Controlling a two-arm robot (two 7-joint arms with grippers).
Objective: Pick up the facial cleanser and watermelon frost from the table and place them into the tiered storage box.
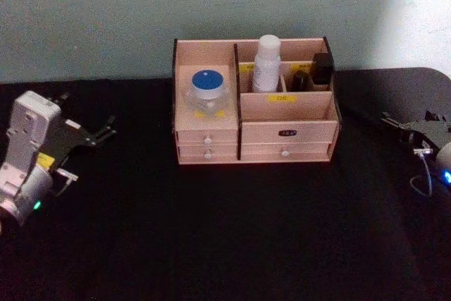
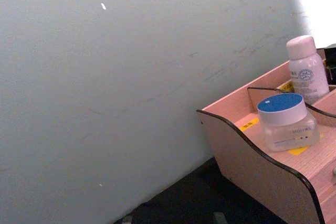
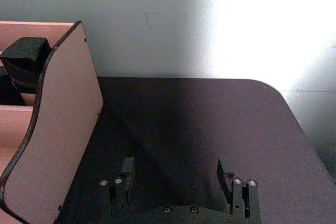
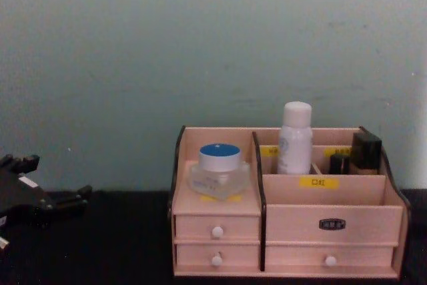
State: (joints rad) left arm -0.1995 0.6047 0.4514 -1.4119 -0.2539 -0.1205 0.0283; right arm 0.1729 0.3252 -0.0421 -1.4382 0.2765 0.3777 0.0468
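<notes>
The tiered storage box (image 1: 211,135), a pale pinkish wooden organiser with dark edges, yellow labels and small white-knobbed drawers, stands at the far middle of the black table (image 1: 225,244), against the pale greenish wall (image 4: 200,45); both of the task's things are already inside it. The watermelon frost (image 1: 206,91), a squat clear jar with a round blue lid rimmed white, sits upright on the flat tray of the box's left section, above its two small drawers; the facial cleanser (image 1: 267,64), a tall slim white bottle with a rounded white cap and faint bluish print, stands upright in the rear compartment just right of the centre divider, rising above the box's back wall. Farther right in the box stand a small dark bottle (image 1: 301,80) and a black block-shaped cap (image 1: 323,67).

My left gripper (image 1: 99,134) rests low over the table well to the left of the box, its dark fingers pointing toward it and holding nothing; whether its jaws are parted or closed I cannot tell. My right gripper (image 1: 412,130) lies near the table's right edge, well apart from the box; in its wrist view its fingers (image 3: 122,184) stand spread with bare table between them, released and empty.
</notes>
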